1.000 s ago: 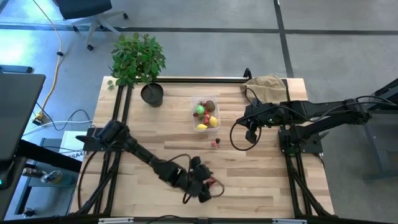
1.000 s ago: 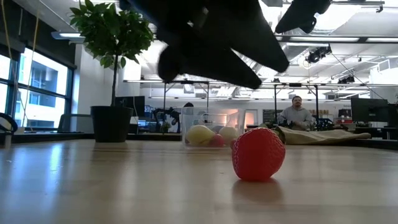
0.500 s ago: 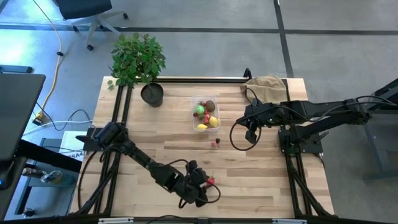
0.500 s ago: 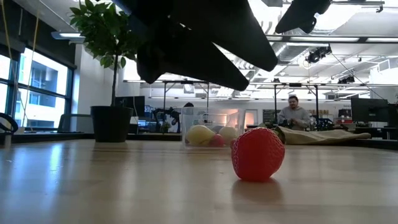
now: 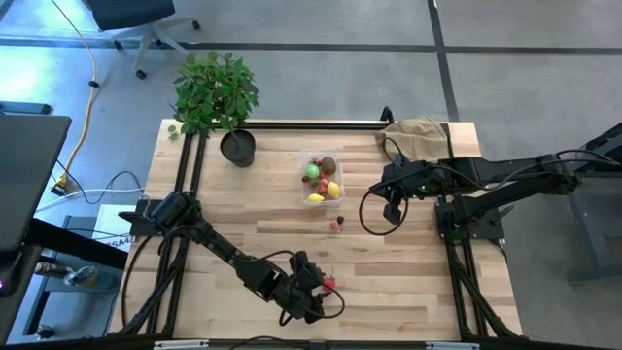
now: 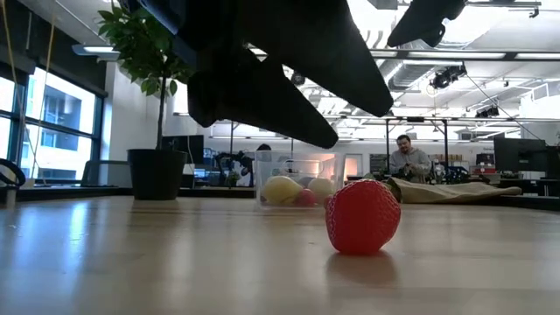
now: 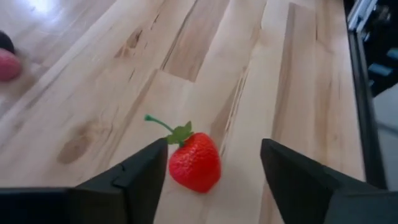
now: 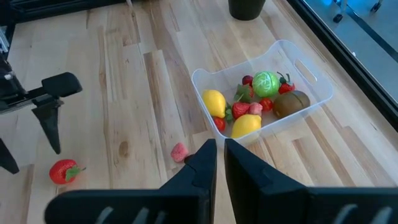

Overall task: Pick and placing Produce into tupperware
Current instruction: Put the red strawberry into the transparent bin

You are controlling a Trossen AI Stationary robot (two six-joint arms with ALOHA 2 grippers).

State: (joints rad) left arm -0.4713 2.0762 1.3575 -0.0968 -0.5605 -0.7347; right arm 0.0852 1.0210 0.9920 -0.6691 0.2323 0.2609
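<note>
Nearest the front edge of the table [image 5: 408, 292]: left gripper [image 7: 214, 163] spread wide over a red strawberry [image 7: 194, 163], fingers on both sides, not touching it in the left wrist view. Wider than a second ago, and shifted a little along the table since then — opened and lined up for the pick, probably, with nothing held yet. Strawberry lying on the wood on its side, green stalk pointing away from the gripper.

Further in, two small pieces, one red and one dark, loose on the boards just before the tupperware [image 5: 323, 179]. Inside the clear tub already: two lemons, a green round one, a brown one, several red berries.

Beside the tub, toward the right edge, the right gripper [image 8: 220, 155] — fingers nearly together, empty, waiting above the table.

At the far side, a potted plant [image 5: 219, 97] and a tan bag [image 5: 420, 130].
</note>
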